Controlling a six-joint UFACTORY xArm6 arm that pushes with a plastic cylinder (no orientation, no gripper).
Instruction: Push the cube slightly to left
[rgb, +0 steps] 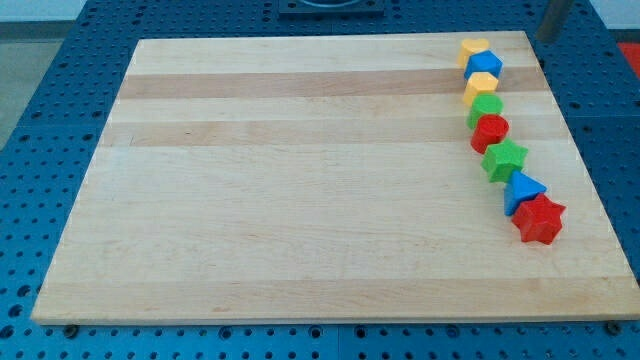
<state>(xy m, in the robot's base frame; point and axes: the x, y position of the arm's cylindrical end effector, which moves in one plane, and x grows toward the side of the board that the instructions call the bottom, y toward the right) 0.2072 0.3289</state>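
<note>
Several blocks stand in a slanting line down the right side of the wooden board (300, 200). From the top they are a yellow block (472, 48), a blue cube (486, 65), a second yellow block (481, 86), a green block (487, 106), a red block (490, 132), a green star (505, 159), a blue triangular block (523, 189) and a red star (539, 220). Neighbouring blocks touch or nearly touch. The rod enters at the view's top right, and my tip (546, 37) sits just past the board's top right corner. It is to the right of the blue cube, above it in the view, and apart from it.
The board lies on a blue perforated table (40, 150) that surrounds it on all sides. The board's right edge runs close to the line of blocks.
</note>
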